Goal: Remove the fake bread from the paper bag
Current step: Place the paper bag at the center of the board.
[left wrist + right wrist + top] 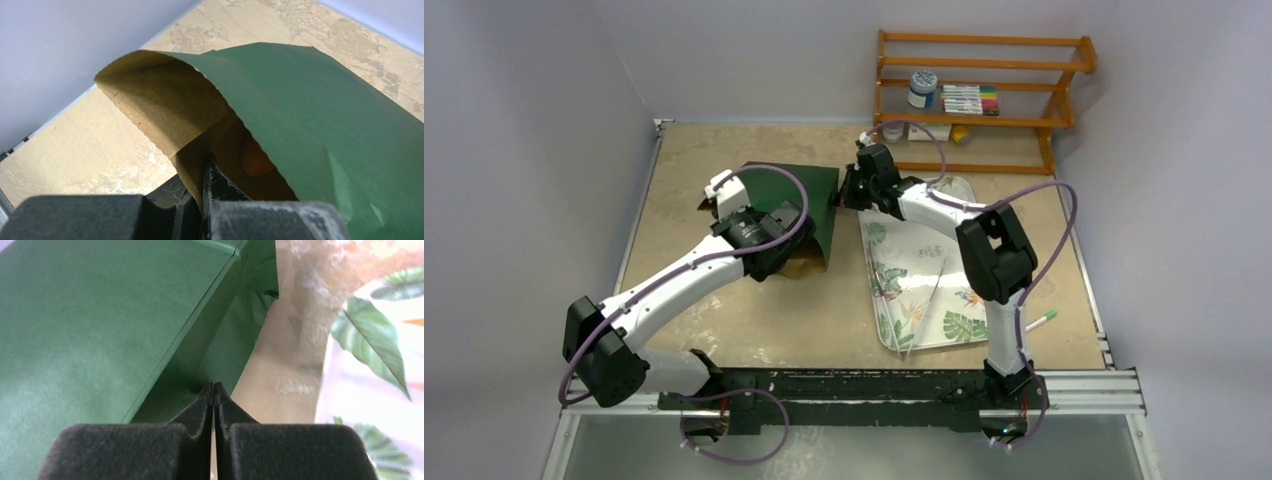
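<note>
The dark green paper bag [799, 200] lies on the table between my two grippers, its open brown kraft mouth to the front. My left gripper [724, 200] is shut on the bag's lower lip; in the left wrist view [204, 175] the kraft paper runs between the fingers. One golden-orange piece of the fake bread [255, 157] shows inside the bag [325, 115]; the rest is hidden. My right gripper [849, 190] is shut at the bag's right side, which stands raised. In the right wrist view [214, 390] its tips pinch a fold of the bag [100, 315].
A leaf-patterned tray [924, 290] lies right of the bag and shows in the right wrist view [375, 390]. A wooden shelf [984, 90] with a jar [922, 88] and markers [969, 98] stands at the back right. A green pen [1039, 322] lies near the right edge.
</note>
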Action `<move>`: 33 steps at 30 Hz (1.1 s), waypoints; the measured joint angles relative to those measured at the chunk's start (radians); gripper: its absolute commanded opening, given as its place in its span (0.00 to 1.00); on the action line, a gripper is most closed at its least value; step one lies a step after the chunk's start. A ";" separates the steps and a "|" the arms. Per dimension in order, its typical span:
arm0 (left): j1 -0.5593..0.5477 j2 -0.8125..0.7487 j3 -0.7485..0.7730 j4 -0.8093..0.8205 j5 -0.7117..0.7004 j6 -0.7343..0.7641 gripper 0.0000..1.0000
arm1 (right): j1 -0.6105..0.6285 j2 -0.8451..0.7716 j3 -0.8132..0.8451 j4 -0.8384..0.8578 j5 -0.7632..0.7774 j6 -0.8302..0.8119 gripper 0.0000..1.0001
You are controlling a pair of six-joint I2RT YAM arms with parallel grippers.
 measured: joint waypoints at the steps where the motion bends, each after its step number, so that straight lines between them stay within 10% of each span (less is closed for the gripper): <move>1: 0.000 -0.007 -0.009 0.000 0.007 -0.006 0.00 | -0.001 0.024 0.026 0.001 -0.009 0.004 0.00; 25: -0.104 0.117 -0.206 0.073 0.123 -0.224 0.00 | -0.035 0.505 0.583 0.019 -0.098 -0.001 0.00; 33: -0.194 0.132 -0.228 0.135 0.229 -0.244 0.26 | -0.049 0.550 0.706 0.010 -0.113 -0.033 0.00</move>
